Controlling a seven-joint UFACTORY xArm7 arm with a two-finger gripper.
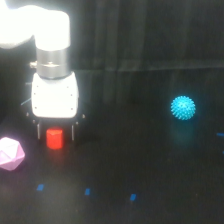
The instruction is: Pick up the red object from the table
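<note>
Spread gripper [55, 131] of white arm straddling small bright red-orange faceted block [54, 138] on black matte table [150, 170].

Fingers open, one each side of block, pink polyhedron [10, 153] near at exterior view's left. Best to lower fully, center, squeeze gently, then lift straight.

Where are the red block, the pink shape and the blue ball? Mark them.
red block [54, 138], exterior view, front face.
pink shape [10, 153], exterior view, middle facet.
blue ball [183, 107], exterior view, centre.

Lab rig, black table [150, 200], dark backdrop [150, 35]
</note>
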